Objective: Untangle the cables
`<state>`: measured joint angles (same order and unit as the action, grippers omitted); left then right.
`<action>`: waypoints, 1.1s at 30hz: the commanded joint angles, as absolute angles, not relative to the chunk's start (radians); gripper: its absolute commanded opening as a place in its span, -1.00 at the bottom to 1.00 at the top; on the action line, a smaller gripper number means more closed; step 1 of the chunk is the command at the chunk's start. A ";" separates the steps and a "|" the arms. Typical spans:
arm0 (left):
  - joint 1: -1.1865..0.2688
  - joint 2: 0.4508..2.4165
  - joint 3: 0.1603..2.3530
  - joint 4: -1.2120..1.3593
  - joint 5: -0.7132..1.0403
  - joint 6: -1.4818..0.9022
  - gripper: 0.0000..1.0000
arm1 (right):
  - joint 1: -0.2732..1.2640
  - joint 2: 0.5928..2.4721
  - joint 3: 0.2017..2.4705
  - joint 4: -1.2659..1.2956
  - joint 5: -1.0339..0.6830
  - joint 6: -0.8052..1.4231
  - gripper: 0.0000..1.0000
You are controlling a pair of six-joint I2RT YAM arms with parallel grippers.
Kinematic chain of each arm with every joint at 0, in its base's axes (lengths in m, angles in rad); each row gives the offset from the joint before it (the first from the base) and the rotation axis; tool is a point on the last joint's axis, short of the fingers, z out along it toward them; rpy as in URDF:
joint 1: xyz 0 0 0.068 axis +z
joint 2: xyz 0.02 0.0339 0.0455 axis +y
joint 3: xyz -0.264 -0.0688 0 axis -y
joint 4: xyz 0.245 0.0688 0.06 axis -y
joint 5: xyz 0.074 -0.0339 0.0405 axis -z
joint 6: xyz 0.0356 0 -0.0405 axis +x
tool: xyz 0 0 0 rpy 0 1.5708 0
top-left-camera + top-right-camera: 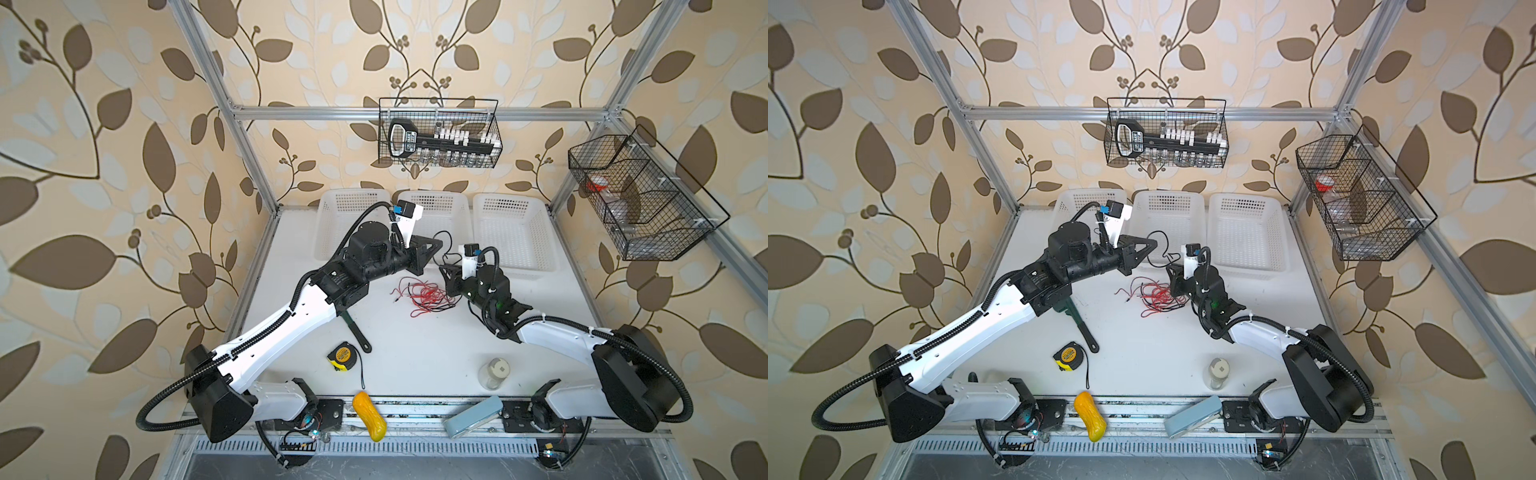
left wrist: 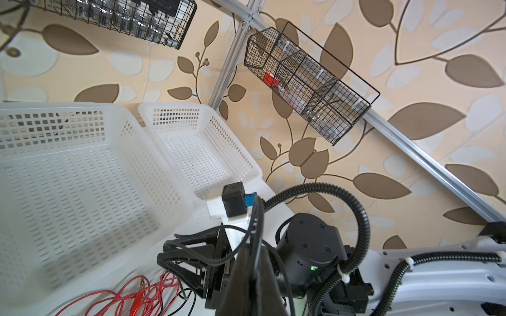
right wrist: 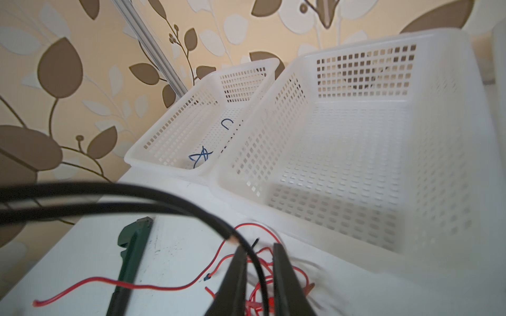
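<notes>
The left gripper [image 1: 436, 244], pressed together, pinches a black cable [image 3: 137, 188] over the front rim of the middle white basket [image 1: 432, 195]. That cable loops across to the right gripper [image 3: 258, 247], just in front of the same basket; its jaws stand slightly apart with the cable running through the gap. The red cables [image 1: 428, 297] lie tangled on the table [image 1: 415, 353] in front of the basket, partly under the right gripper. A blue cable [image 3: 201, 157] lies in the left white basket [image 3: 175, 128] beside it
</notes>
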<state>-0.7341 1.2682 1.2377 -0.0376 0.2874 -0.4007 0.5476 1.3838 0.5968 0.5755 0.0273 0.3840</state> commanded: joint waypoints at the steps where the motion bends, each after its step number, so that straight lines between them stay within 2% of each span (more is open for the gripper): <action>1: -0.742 1.219 1.232 -0.030 0.272 -0.391 -1.00 | 0.542 1.362 0.627 0.597 0.039 0.388 -0.77; 5: -0.741 1.194 1.226 -0.048 0.236 -0.371 -1.00 | 0.516 1.318 0.642 0.576 0.008 0.392 -0.82; 11: -0.741 1.178 1.245 -0.055 0.177 -0.330 -1.00 | 0.476 1.268 0.718 0.464 -0.038 0.370 -0.79; 18: -0.740 1.243 1.337 -0.071 0.139 -0.260 -1.00 | 0.460 1.249 0.775 0.428 -0.005 0.327 -0.86; 26: -0.721 1.458 1.488 -0.113 0.098 -0.211 -1.00 | 0.394 1.374 0.909 0.463 -0.017 0.323 -0.86; 33: -0.652 1.633 1.554 -0.108 0.118 -0.262 -1.00 | 0.353 1.547 1.006 0.535 -0.006 0.336 -0.84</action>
<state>-0.6903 1.6028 1.5063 -0.1085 0.1223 -0.2447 0.3683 1.4944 0.9623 0.4919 -0.0105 0.3397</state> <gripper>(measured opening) 0.053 0.079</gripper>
